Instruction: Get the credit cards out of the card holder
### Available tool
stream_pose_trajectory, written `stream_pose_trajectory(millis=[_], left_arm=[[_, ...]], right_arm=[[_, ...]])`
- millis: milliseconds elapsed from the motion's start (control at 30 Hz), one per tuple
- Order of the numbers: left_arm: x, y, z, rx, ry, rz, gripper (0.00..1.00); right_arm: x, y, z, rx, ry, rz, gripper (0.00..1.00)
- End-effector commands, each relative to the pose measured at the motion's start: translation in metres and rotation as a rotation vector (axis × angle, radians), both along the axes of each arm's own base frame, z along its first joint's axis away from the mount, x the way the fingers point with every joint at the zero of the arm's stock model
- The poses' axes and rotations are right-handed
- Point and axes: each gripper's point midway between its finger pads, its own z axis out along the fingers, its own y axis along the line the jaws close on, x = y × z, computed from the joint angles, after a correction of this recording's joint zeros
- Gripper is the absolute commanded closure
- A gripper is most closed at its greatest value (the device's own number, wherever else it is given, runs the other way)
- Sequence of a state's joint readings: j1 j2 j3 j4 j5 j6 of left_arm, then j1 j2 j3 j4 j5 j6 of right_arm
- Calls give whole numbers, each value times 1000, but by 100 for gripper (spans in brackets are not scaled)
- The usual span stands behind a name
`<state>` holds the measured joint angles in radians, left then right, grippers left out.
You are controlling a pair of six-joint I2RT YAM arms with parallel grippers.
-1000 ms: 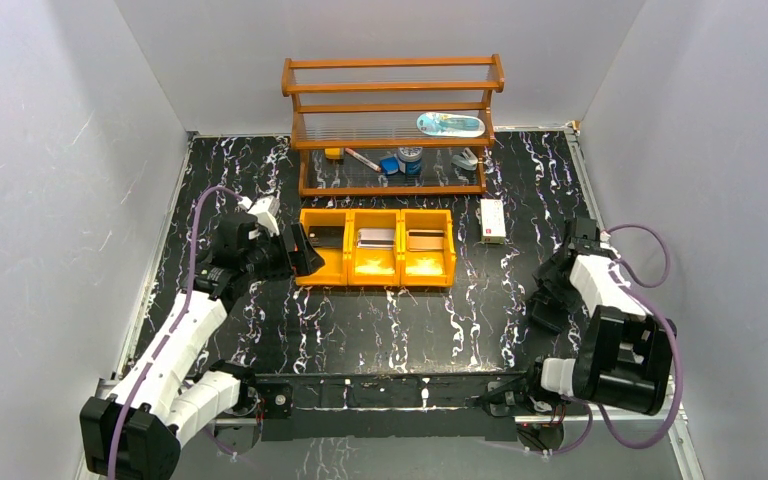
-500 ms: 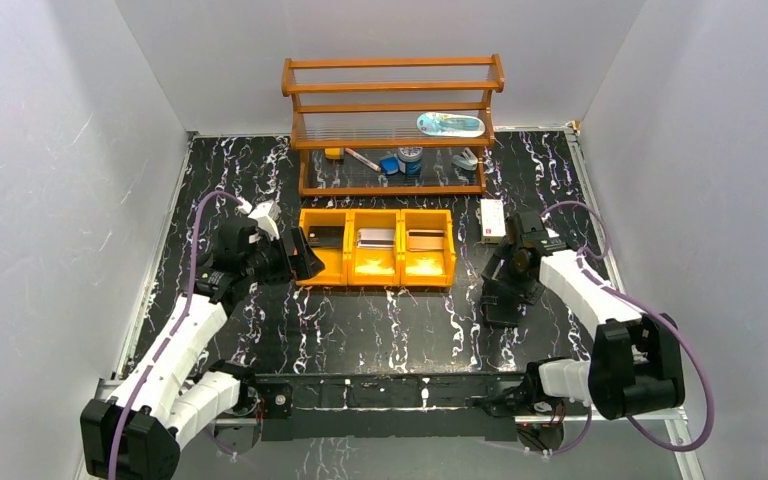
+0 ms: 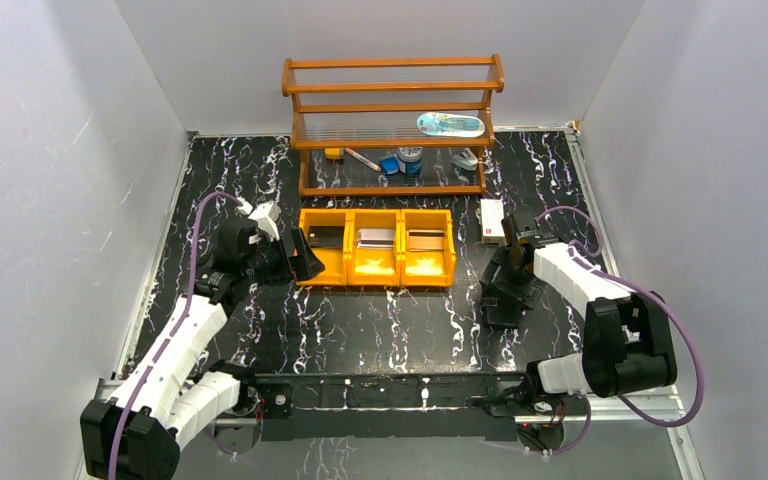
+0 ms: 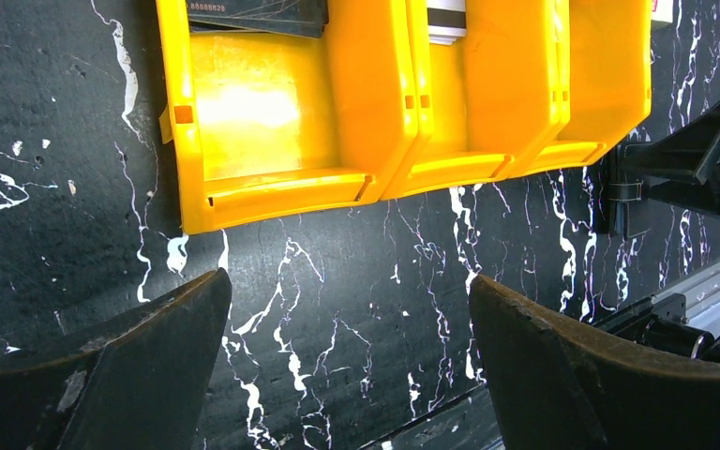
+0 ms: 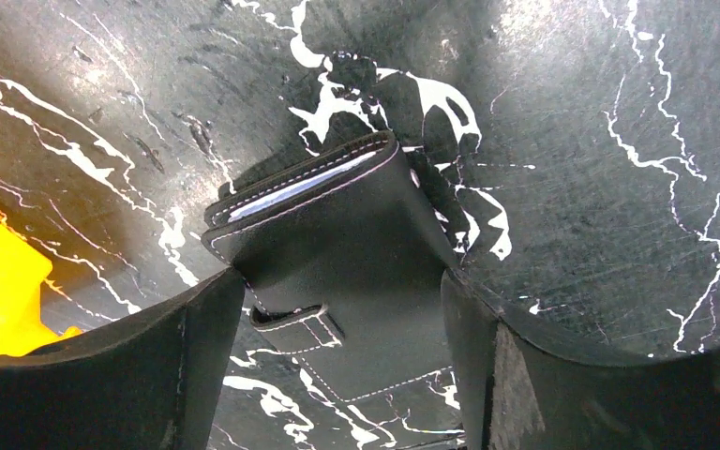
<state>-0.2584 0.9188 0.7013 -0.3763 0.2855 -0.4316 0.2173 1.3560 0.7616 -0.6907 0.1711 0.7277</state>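
Bright even overhead light; top view sharp. Glare on yellow bin (image 4: 244, 103), sheen on table (image 5: 572, 94), wrist foregrounds soft.

Yellow bin tray (image 3: 375, 281) and wooden rack (image 3: 392, 88) block the table's (image 3: 360, 330) far middle.

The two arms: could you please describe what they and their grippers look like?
Both the left arm and right arm have white link shells with black joints. A purple cable loops along each. The left gripper and right gripper have broad, black, tapered fingers, scuffed at the edges. No markings are legible.
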Motion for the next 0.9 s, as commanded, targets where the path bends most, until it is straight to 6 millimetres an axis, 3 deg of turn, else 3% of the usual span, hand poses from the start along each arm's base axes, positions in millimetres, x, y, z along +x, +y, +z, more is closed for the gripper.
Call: stream_pose_trajectory(millis=[0,200,367,533,633,700,867], left_arm=[[-8,-4,-3,-22,22,-23,2],[-6,-6,-7,-30,31,-22,2],[-5,-6,-11,-30,47,-19,2],[-4,-3,-14,-19,52,3,2],[-4,0,-16,-4,57,18,2],[-3,3,-16,9,57,31,2],[2,16,-22,69,68,93,2]], right_arm=[[-9,21,-5,116,1,45,18],[-24,60,3,275,-31,122,23],[-44,87,0,301,-3,179,24],[-61,141,8,381,-14,294,23],[-64,176,25,388,-69,394,20],[-55,183,36,353,-105,411,17],[-22,174,51,208,-194,375,14]])
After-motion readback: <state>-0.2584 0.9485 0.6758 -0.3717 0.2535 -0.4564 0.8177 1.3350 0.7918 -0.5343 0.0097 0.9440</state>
